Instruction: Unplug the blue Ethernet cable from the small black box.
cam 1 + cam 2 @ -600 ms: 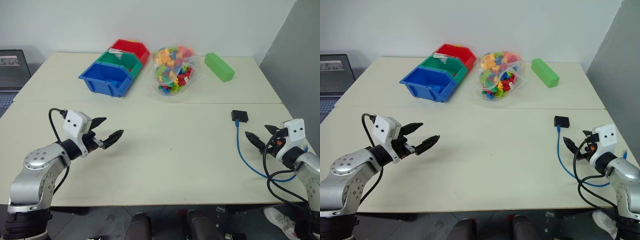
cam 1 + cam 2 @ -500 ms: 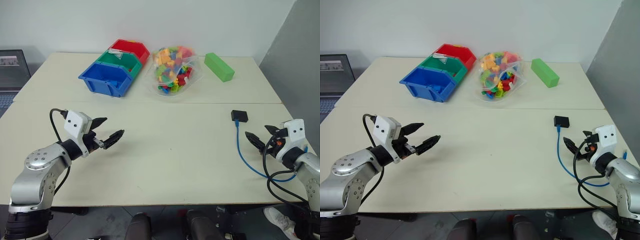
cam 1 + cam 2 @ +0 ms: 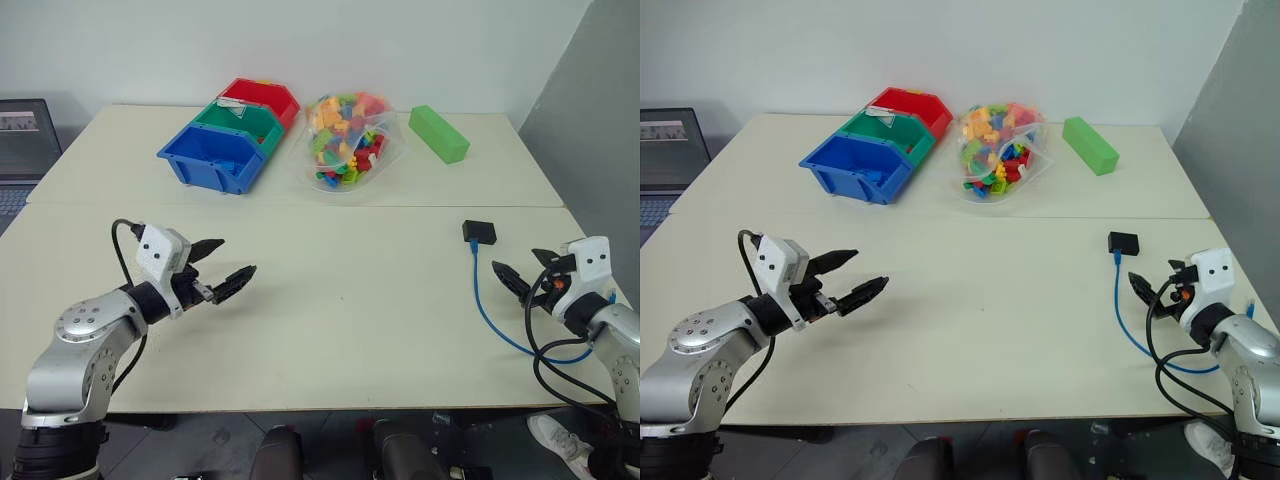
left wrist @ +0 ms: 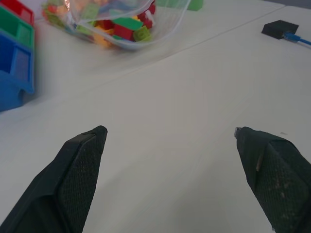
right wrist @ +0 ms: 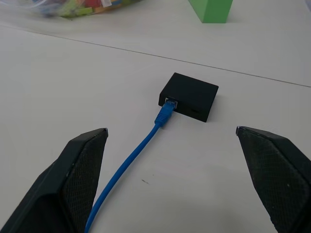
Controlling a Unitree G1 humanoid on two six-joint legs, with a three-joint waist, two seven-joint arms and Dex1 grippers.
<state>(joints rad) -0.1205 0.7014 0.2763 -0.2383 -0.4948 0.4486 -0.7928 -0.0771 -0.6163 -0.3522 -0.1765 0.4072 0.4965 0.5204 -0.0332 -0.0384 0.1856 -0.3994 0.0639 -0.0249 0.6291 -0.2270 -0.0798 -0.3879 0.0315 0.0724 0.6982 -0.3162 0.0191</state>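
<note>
From the head views, the left gripper [image 3: 222,269] hovers over the bare table [image 3: 340,300], fingers spread wide and empty. The right gripper [image 3: 520,278] is just as wide, empty, near the blue Ethernet cable [image 3: 483,305] — not touching it.

Left wrist view: both fingers [image 4: 77,179] far apart over the tabletop, the small black box [image 4: 279,28] well away.

Right wrist view: the plug [image 5: 165,112] sits in the box, beyond the parted fingers [image 5: 80,177], which touch nothing.
</note>
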